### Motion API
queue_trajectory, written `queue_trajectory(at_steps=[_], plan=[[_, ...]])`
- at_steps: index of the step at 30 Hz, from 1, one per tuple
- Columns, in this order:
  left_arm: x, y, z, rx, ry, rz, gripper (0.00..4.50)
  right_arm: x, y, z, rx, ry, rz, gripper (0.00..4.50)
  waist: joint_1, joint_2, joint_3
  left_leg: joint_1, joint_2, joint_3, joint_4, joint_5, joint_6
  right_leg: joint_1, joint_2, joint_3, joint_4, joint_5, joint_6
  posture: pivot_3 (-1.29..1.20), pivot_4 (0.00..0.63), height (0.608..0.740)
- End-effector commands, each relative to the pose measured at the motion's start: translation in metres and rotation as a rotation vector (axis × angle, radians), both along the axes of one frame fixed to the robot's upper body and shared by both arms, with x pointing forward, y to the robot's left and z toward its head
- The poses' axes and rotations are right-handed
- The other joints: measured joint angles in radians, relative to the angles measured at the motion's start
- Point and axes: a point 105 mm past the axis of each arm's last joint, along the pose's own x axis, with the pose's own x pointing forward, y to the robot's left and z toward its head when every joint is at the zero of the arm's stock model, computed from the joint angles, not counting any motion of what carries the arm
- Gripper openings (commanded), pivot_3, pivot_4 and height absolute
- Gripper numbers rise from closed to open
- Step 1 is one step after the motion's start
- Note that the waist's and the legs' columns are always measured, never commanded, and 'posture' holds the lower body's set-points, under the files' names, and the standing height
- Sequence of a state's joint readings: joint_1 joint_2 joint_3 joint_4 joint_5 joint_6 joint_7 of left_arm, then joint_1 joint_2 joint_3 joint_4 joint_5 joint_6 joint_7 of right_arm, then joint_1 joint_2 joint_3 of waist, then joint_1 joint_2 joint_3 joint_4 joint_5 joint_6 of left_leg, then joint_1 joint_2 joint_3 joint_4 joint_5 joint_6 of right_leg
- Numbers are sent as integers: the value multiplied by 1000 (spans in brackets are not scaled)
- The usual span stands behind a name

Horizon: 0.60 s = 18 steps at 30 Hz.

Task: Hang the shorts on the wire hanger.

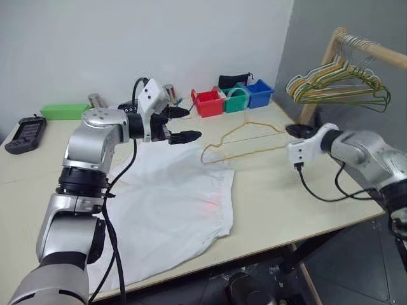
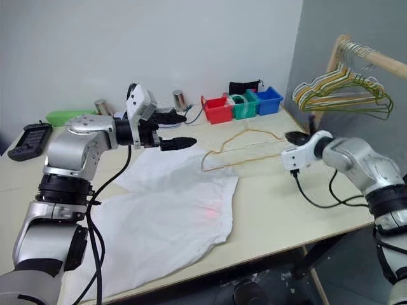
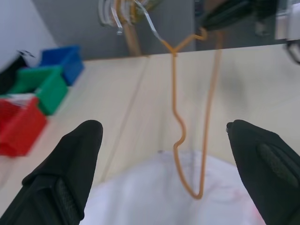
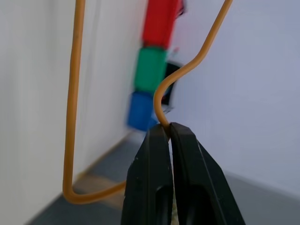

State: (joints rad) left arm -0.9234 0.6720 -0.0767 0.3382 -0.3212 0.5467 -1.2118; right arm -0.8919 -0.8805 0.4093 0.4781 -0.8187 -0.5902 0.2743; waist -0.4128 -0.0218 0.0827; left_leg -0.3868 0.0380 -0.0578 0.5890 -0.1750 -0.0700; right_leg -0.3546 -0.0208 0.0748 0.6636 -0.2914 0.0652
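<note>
Fingertips of the right gripper (image 4: pixel 168 133) hide the wire hanger (image 1: pixel 245 141) where they pinch it at one end, at right of centre in the head views. Its thin orange triangle is held up off the table (image 1: pixel 305 210), its far tip over the shorts (image 1: pixel 172 216). Those lie white and wrinkled at lower centre, a faint red mark showing, their lower left part behind the left arm. Left gripper (image 1: pixel 179 124) hangs spread wide at upper centre, holding nothing.
</note>
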Motion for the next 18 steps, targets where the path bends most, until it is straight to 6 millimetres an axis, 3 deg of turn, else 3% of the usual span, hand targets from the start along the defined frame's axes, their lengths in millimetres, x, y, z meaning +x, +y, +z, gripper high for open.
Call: queue_trajectory(at_steps=[1, 7, 13, 18], plan=[[-12, 5, -7, 66, 92, -78, 4500, -2, 30, 28, -11, -155, 148, 32, 0, 0, 0, 0, 0, 0, 0, 0, 0, 0, 0, 0, 0, 0, 0, -269, 8, 740], [-18, 1, -26, 131, 146, -116, 4500, -8, 59, 51, 21, -259, 264, 32, 7, 0, 0, 0, 0, -1, 0, 0, 0, 1, 0, 0, 1, -1, -1, -263, 2, 740], [-33, -5, -51, 180, 192, -161, 4500, -6, 63, 59, 41, -290, 264, 32, 12, 0, 0, 2, 0, -2, 0, 0, 0, 2, 0, 0, 3, -1, -1, -263, 1, 740], [-25, -4, -56, 171, 183, -101, 3616, -8, 66, 60, 48, -292, 276, 0, 24, 0, 0, 2, 0, -2, 2, 0, 0, 1, 0, 0, 5, -1, -1, -266, 0, 740]])
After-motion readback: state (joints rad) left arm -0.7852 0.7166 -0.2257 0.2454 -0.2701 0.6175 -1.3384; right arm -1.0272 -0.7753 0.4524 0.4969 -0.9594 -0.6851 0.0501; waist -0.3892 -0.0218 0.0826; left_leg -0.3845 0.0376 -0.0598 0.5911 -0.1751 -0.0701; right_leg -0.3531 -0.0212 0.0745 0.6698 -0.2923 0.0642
